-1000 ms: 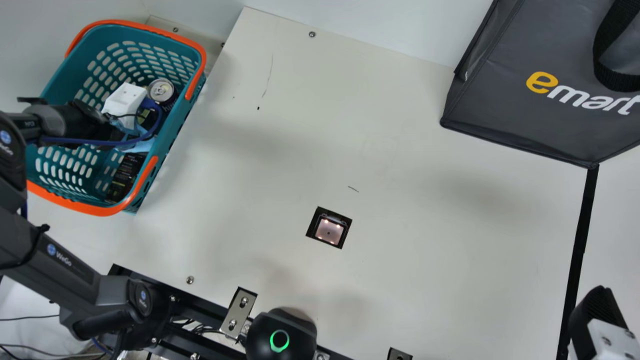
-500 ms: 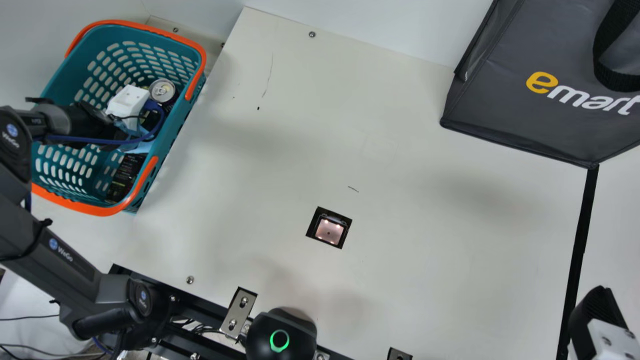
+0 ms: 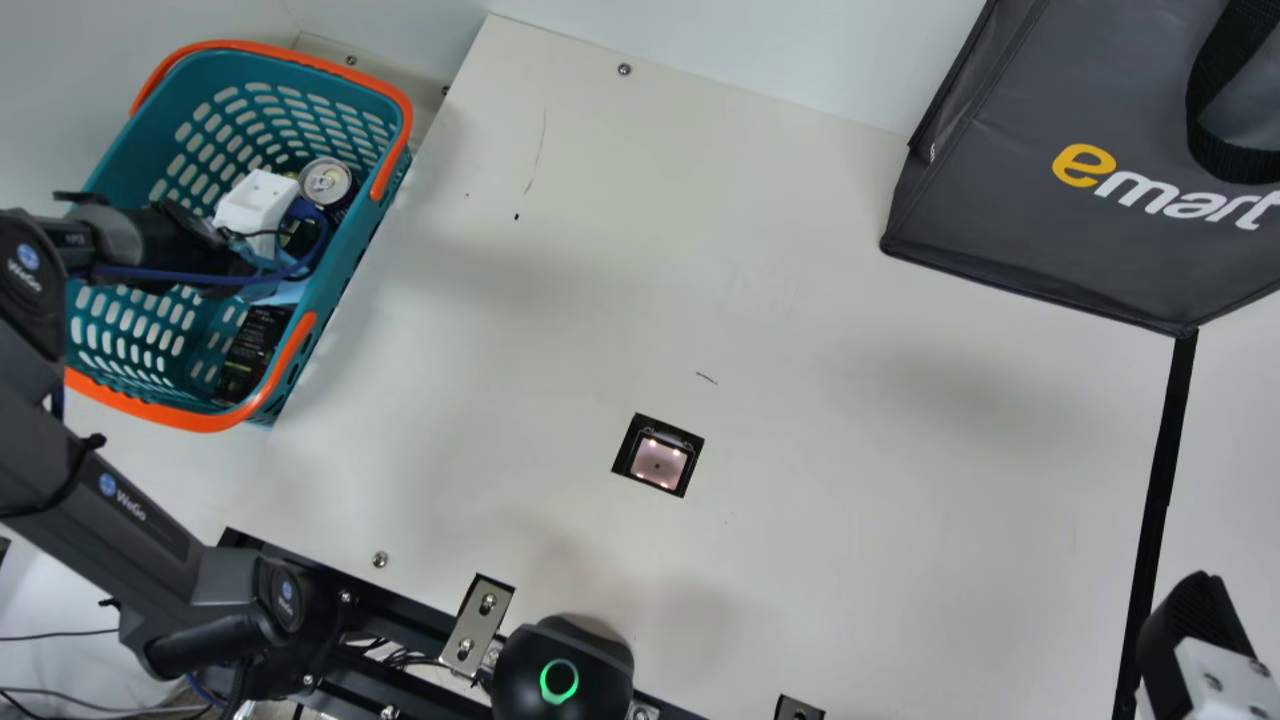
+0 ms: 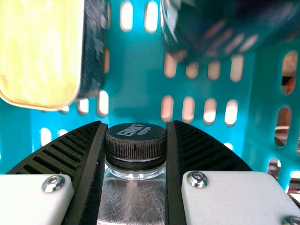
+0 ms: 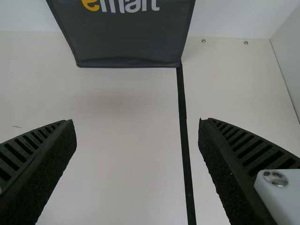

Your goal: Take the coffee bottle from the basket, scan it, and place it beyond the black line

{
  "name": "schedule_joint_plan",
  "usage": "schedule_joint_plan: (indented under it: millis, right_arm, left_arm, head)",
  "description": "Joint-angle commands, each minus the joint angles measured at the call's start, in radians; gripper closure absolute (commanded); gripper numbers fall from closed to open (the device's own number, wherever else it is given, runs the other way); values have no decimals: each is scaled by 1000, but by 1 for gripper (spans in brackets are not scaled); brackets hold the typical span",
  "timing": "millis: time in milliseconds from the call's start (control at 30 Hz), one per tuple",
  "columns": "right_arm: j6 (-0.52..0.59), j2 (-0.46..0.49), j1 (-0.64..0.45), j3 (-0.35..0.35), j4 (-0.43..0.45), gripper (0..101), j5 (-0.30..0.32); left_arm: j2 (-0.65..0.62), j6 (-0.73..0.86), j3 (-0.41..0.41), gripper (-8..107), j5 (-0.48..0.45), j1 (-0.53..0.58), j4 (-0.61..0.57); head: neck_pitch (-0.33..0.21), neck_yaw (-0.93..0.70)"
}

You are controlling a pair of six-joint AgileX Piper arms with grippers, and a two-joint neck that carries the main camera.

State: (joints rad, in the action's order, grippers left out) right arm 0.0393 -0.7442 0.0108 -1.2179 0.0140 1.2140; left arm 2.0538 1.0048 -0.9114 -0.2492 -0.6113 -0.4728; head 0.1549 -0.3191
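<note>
The left gripper point(image 4: 136, 125) is clamping the coffee bottle point(image 4: 132, 199) inside the basket point(image 3: 345, 290) — its two ribbed fingers are pressing in from either side, just at the black cap point(image 4: 136, 143). So the bottle is lying directly between the pads, its long axis running down from the cap along the gap; how steeply it is leaning, I cannot tell. The left arm is plainly the nearer one. The right gripper point(image 5: 137, 121) is standing with its fingers wide apart over the tabletop point(image 3: 800, 300), the black line point(image 3: 1165, 450) running between them in its wrist view.

The coming move is probably turning on height: the bottle is needing a lift past the rim before going toward the robot's right, to the scanner point(image 3: 658, 463), and later beyond the line.

The cap is showing a finely knurled, matte skirt; the body below is gleaming smooth and clear or silvery. Around it, the basket is offering teal plastic pierced with rounded slots, a round metal can point(image 3: 325, 182) is glinting, and a round-cornered box point(image 4: 40, 51) is showing a pale yellow face. The bag point(image 3: 1000, 220) is slumping in dark, dull fabric.
</note>
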Motion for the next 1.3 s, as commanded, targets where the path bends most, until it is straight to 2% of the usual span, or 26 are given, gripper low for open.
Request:
schedule_joint_plan:
  millis: [0, 1267]
  right_arm:
    - [0, 0, 0, 0, 0, 10, 0]
    - [0, 0, 0, 0, 0, 10, 0]
  left_arm:
    - [-10, -7, -5, 89, -9, 2, 3]
    - [-271, -36, -65, 89, -187, -53, 13]
  head:
    - [-17, -2]
    - [-17, -2]
